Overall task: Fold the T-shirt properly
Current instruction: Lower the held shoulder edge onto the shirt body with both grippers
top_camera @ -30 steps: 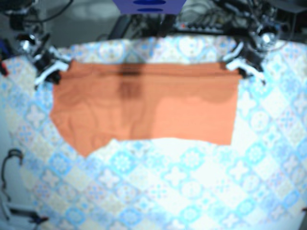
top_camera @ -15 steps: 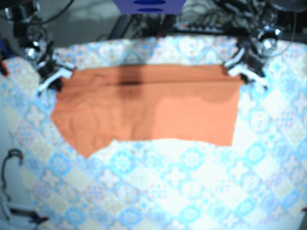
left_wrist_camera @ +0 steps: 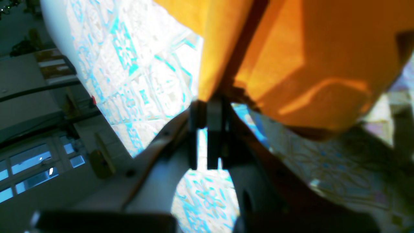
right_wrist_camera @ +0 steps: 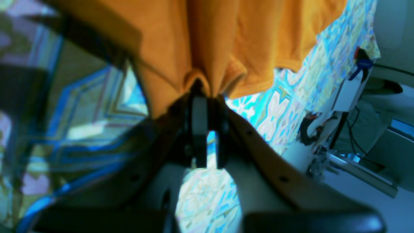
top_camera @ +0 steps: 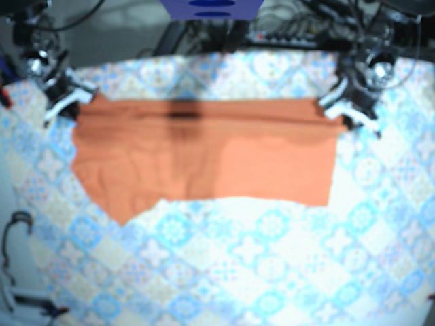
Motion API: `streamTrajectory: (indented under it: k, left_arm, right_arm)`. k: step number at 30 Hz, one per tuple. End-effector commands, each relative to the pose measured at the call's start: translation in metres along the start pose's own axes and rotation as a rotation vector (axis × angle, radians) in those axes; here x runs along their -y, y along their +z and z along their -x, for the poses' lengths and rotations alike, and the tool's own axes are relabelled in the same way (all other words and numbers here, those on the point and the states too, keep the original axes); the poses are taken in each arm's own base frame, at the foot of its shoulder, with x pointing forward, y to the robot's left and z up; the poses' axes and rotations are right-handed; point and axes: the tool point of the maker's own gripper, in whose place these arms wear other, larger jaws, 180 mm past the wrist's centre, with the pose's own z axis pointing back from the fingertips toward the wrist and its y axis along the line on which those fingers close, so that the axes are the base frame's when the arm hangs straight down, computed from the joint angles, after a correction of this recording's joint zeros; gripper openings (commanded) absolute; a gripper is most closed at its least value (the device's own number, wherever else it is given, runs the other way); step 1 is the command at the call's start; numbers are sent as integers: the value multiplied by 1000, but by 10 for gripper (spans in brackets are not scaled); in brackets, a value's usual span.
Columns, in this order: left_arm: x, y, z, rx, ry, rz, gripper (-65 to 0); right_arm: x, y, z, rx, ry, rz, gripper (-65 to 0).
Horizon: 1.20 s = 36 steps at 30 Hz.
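Observation:
An orange T-shirt (top_camera: pixel 204 159) lies spread across the patterned table, its far edge raised. My left gripper (top_camera: pixel 338 111) is shut on the shirt's far right corner; in the left wrist view the cloth (left_wrist_camera: pixel 291 58) runs up from the closed fingertips (left_wrist_camera: pixel 208 106). My right gripper (top_camera: pixel 73 103) is shut on the far left corner, and the right wrist view shows bunched orange fabric (right_wrist_camera: pixel 226 42) pinched between the fingers (right_wrist_camera: pixel 207 95). The near hem lies flat, with a sleeve point at lower left (top_camera: pixel 122 214).
The tablecloth (top_camera: pixel 258 272) has a blue and white tile pattern and spreads wide in front of the shirt. Cables and dark equipment (top_camera: pixel 285 27) crowd the far edge. A cable loop (top_camera: pixel 17 224) sits at the left edge.
Both grippers have shifted slightly with the shirt's far edge: the left-side one moved outward, the right-side one a little toward the near side. The far edge now sits a little nearer the near hem.

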Motion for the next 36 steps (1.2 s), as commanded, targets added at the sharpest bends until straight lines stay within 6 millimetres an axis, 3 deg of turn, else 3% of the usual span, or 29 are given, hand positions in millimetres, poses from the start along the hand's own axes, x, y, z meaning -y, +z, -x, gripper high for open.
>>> streamTrajectory:
  k: [1, 14, 20, 25, 36]
  left_arm:
    - [-15, 1, 5, -13, -16, -43, -650]
    - [-14, -7, 17, -48, -7, -33, -650]
    - [-13, -9, 15, -30, 70, -17, -650]
    - [-20, -11, 12, -21, 82, -30, -650]
    - [-23, -15, 8, -12, 91, -13, -650]
  right_arm:
    - [1, 5, 18, -54, 18, -18, -650]
    - [0, 5, 16, -50, 18, -18, -650]
    - [29, 8, 7, -27, 26, 57, -650]
    - [40, 8, 0, -12, 32, 86, -650]
    - [45, 9, 5, -23, 29, 97, -650]
